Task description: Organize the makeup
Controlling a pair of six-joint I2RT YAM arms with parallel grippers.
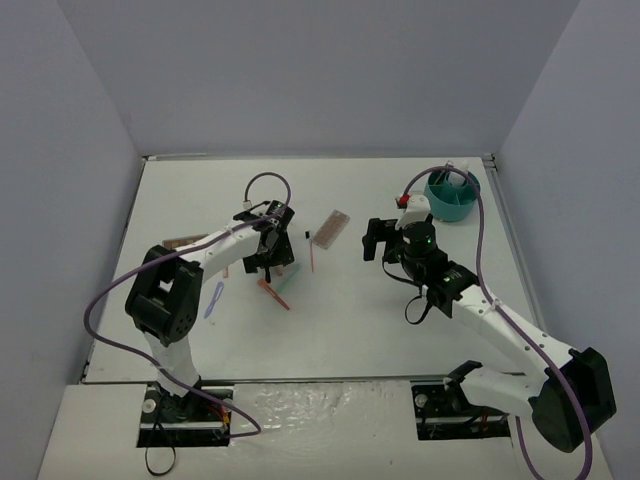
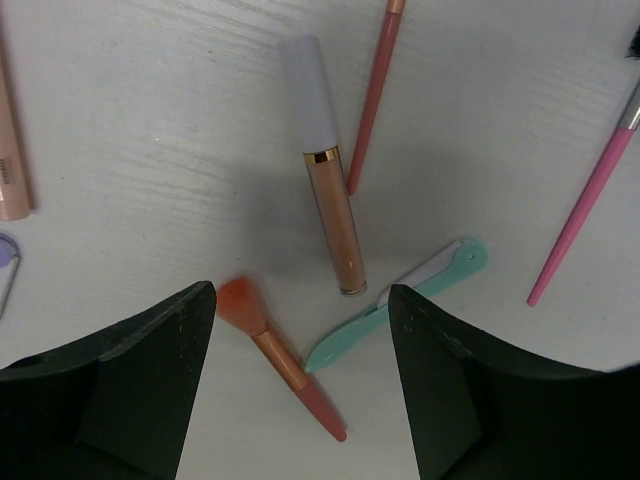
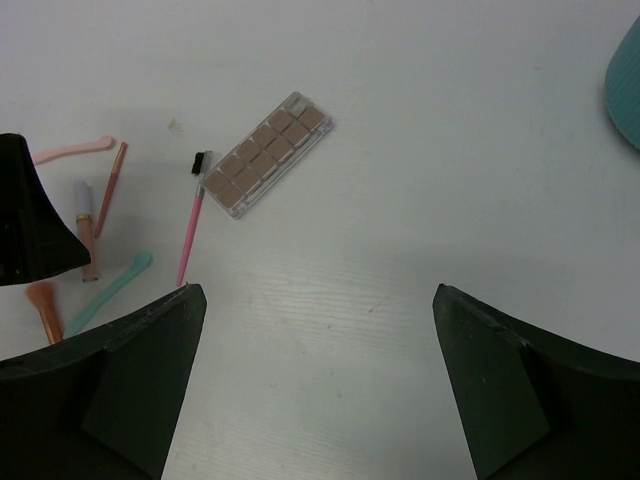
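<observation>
the sorting looks barely begun. most of the makeup lies loose on the desk (image 1: pixel 350 330), well apart from the teal tub (image 1: pixel 452 197) in the far right corner. whether anything else sits in the tub's compartments i cannot tell; a small white thing stands inside, toward its far side.

the left gripper (image 2: pixel 300 298) hangs spread and empty over the main cluster. there, a lip gloss tube (image 2: pixel 328 170) with a white cap lies between a thin pink stick (image 2: pixel 375 95) and open desk. an orange brush (image 2: pixel 278 352) and a mint applicator (image 2: pixel 400 305) lie just below the tube, nearly meeting at their lower ends. a pink brush (image 2: pixel 588 205) lies off to the right, and a lilac applicator (image 1: pixel 214 300) sits apart nearer the left arm's base.

the right gripper (image 3: pixel 318 295) is also spread and holds nothing. it hovers near 1 flat palette (image 3: pixel 266 155), which lies alone between the cluster and the tub.

as a judgement, nearly all the work is left: at least 7 pieces need gathering, and neither gripper has closed on anything. the left one seems about to pick from the cluster below it.
</observation>
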